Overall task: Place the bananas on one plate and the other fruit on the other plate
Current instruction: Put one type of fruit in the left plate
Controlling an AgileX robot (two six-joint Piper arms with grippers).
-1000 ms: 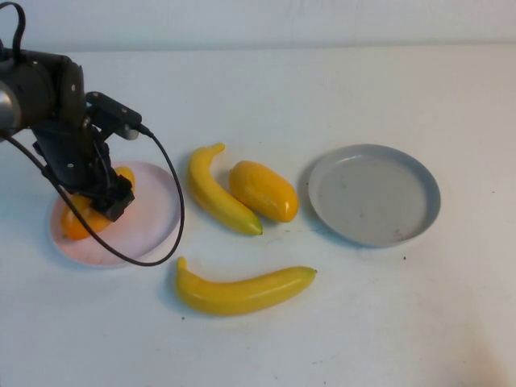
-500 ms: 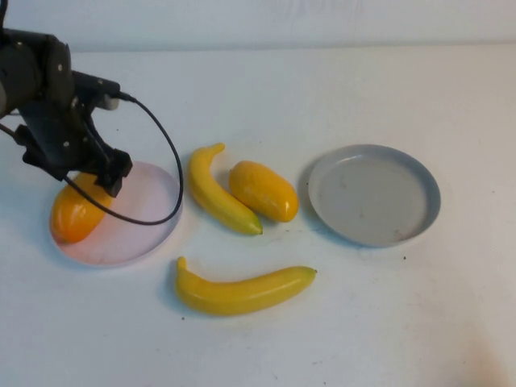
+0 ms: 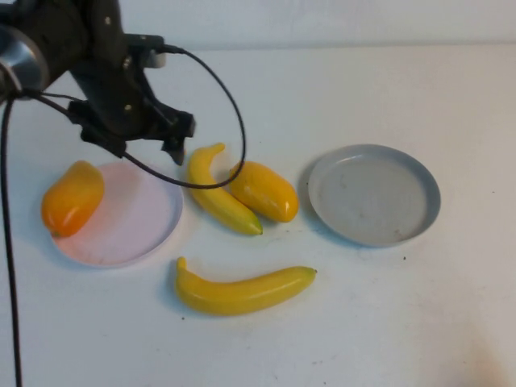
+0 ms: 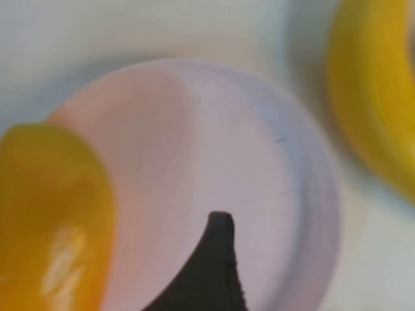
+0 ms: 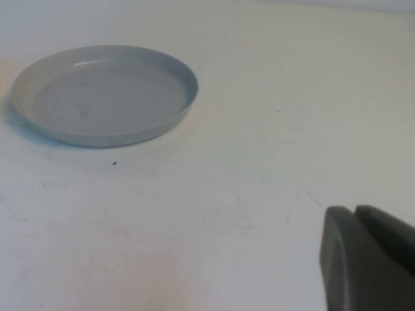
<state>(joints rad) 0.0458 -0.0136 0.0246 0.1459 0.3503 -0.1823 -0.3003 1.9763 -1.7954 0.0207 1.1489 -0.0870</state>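
Since a second ago the left gripper has lifted off the pink plate and swung rightward and farther back, leaving one orange-yellow fruit lying on the plate's left rim. Its jaws are spread wide and hold nothing; it hangs above the plate's far right edge, just left of the upper banana. That fruit's long axis runs from near-left to far-right, its far end tilted up toward the right. The second orange-yellow fruit lies on the tabletop between the two plates, its long axis slanting from far-left to near-right, touching the upper banana along its right side. The upper banana runs from its stem at the far end down to a greenish tip at near-right. The lower banana lies almost left to right, nearer the robot, stem at left. The grey-blue plate sits at right. The right gripper stays well above the tabletop, away from that plate, jaws closed on nothing.
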